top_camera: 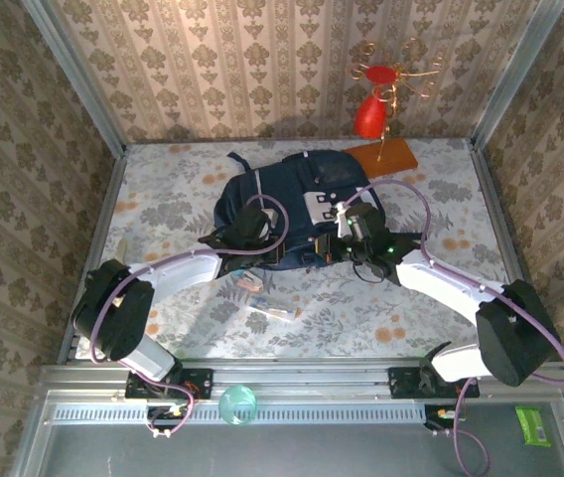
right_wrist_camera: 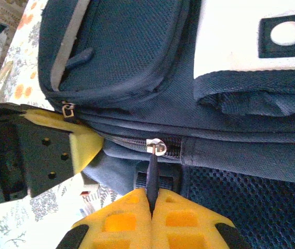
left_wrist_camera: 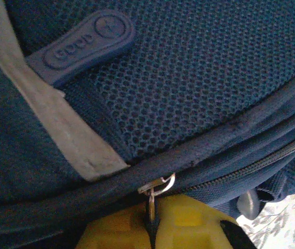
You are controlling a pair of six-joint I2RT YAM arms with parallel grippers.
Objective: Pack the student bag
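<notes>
Student bag (top_camera: pixel 287 194): 1, lying flat mid-table, nearer the far wall

Left gripper (left_wrist_camera: pixel 151 228): 2 yellow fingers pressed together on a metal zip pull (left_wrist_camera: pixel 151 205), below the mesh pocket (left_wrist_camera: pixel 199 78)

Right gripper (right_wrist_camera: pixel 151 207): 2 yellow fingers clamped on a black zip pull (right_wrist_camera: pixel 151 174), its slider (right_wrist_camera: pixel 159 147) just above

Zip pulls held: 2, 1 per gripper

Right wrist view also takes in the left gripper, at the bag's lower-left edge

Top view adds the floral table (top_camera: pixel 163 199), 1 red ornament (top_camera: pixel 369 114), 1 brown board (top_camera: pixel 386 154) at far right, and loose small items (top_camera: pixel 267 303) in front of the bag, count unclear
</notes>
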